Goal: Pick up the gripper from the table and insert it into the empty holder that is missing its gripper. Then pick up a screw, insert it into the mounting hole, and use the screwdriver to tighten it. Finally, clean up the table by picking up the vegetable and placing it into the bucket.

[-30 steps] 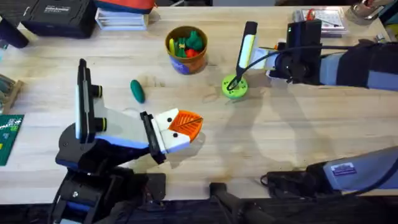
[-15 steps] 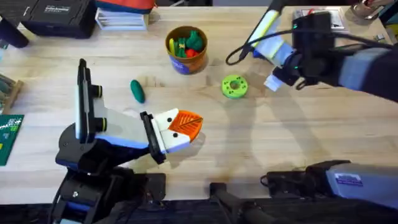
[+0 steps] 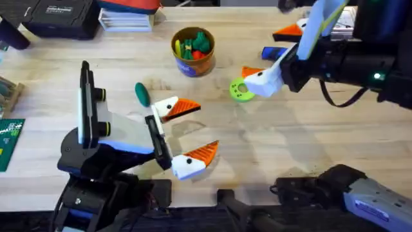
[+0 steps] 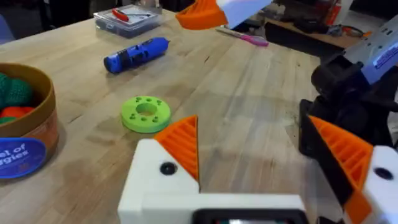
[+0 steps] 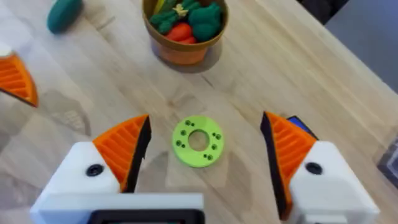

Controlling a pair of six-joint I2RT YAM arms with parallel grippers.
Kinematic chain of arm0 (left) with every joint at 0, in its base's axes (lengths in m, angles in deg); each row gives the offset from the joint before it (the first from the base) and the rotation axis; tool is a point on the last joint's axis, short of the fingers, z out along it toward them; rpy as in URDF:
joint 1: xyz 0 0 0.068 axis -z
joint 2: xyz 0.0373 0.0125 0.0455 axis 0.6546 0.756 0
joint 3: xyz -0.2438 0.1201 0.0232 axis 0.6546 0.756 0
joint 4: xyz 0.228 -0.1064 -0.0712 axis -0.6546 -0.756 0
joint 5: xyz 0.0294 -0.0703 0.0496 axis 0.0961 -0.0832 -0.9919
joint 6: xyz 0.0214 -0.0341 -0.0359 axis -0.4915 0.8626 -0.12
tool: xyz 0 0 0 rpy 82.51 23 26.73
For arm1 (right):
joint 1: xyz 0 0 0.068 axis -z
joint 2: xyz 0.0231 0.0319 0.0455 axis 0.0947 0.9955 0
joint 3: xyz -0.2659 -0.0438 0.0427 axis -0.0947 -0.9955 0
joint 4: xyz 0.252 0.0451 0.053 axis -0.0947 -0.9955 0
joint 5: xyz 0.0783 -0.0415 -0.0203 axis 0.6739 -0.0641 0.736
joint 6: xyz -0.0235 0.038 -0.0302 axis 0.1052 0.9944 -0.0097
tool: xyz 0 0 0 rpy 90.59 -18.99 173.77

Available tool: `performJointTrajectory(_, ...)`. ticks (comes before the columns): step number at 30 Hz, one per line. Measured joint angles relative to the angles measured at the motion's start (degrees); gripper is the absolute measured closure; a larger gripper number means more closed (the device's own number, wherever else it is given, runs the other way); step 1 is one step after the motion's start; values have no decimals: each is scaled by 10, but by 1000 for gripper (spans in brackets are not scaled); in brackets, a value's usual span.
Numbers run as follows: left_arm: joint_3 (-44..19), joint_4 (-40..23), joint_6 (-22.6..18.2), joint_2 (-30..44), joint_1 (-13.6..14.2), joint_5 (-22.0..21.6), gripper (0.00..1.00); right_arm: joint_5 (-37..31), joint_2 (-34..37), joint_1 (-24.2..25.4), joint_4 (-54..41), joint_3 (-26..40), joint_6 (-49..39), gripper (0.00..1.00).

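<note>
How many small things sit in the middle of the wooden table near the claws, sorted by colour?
Green: 2, dark green oblong toy vegetable, flat lime-green round disc.
Blue: 1, blue pen-shaped screwdriver.
Yellow-rimmed: 1, round pot holding toys.
Total: 4.

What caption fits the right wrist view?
Open right gripper poised above the lime-green disc, with the bucket of toy vegetables beyond.

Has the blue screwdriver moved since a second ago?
No. The screwdriver still lies on the table, beyond the disc.
</note>
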Motion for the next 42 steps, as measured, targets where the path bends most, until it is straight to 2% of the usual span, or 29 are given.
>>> performJointTrajectory(6,0,33,3,0,0,-27,15,14,0,-14,0,0,27,8)
performJointTrajectory(9,-6,26,13,0,0,-60,15,16,0,-15,0,0,41,4)
performJointTrajectory(11,-26,-1,22,0,0,-90,15,17,0,-14,0,0,47,7)
performJointTrajectory(15,-103,-119,31,4,0,-177,15,18,0,-15,8,0,54,8)
performJointTrajectory(19,-192,-220,31,56,0,-270,15,20,0,-14,11,0,56,8)
performJointTrajectory(27,-349,-331,20,251,0,-455,15,20,10,-15,12,0,58,8)
performJointTrajectory(30,-391,-362,19,326,0,-509,15,20,13,-15,11,0,58,8)
performJointTrajectory(35,-434,-380,26,426,0,-548,15,20,14,-15,8,0,58,8)
performJointTrajectory(42,-443,-380,67,481,0,-560,15,20,14,-15,4,0,58,8)
